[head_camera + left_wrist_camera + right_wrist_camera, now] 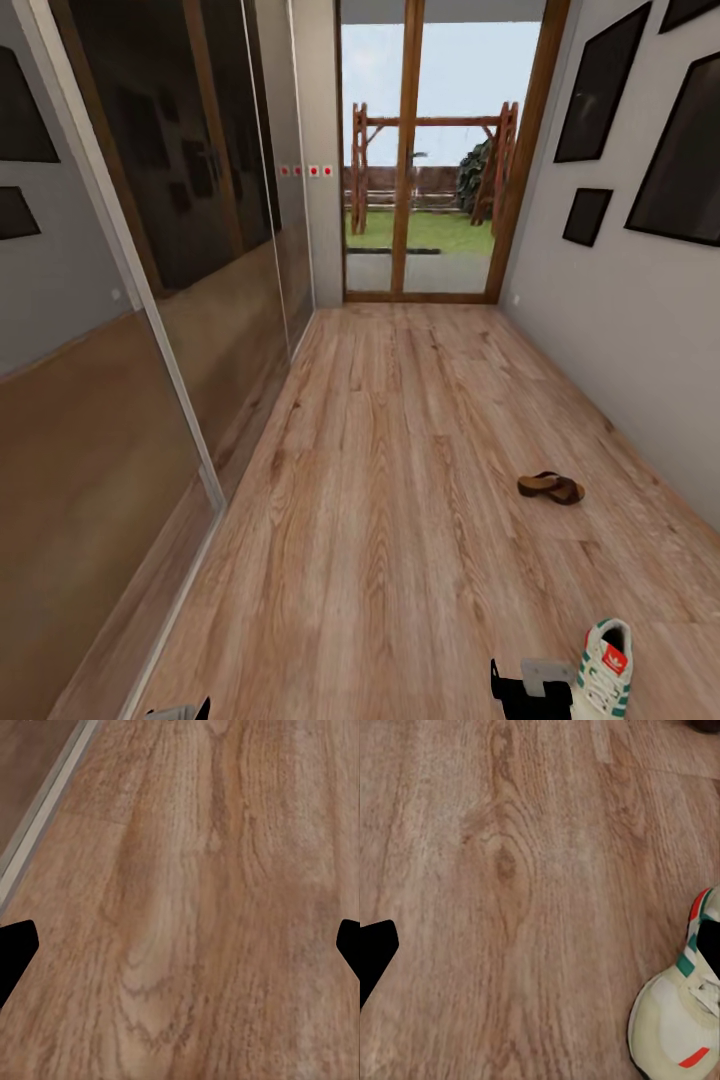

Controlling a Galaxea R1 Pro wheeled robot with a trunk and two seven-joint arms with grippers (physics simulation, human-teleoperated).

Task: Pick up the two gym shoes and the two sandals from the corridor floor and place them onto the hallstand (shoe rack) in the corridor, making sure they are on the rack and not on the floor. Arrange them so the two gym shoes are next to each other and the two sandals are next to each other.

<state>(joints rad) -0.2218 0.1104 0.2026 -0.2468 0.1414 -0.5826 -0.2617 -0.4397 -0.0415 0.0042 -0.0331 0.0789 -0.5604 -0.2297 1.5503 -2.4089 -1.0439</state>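
One gym shoe (607, 668) sits on the corridor floor (400, 480), just beside the right gripper (540, 945), whose jaws are spread wide, nothing held. One sandal lies farther along the floor toward the glass door (430, 160). Left gripper (180, 945) also released over bare planks.

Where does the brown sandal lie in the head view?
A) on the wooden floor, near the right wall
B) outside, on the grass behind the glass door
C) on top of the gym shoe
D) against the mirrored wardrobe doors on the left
A: the brown sandal rests on the wood-plank floor toward the right wall, farther along the corridor than the gym shoe.
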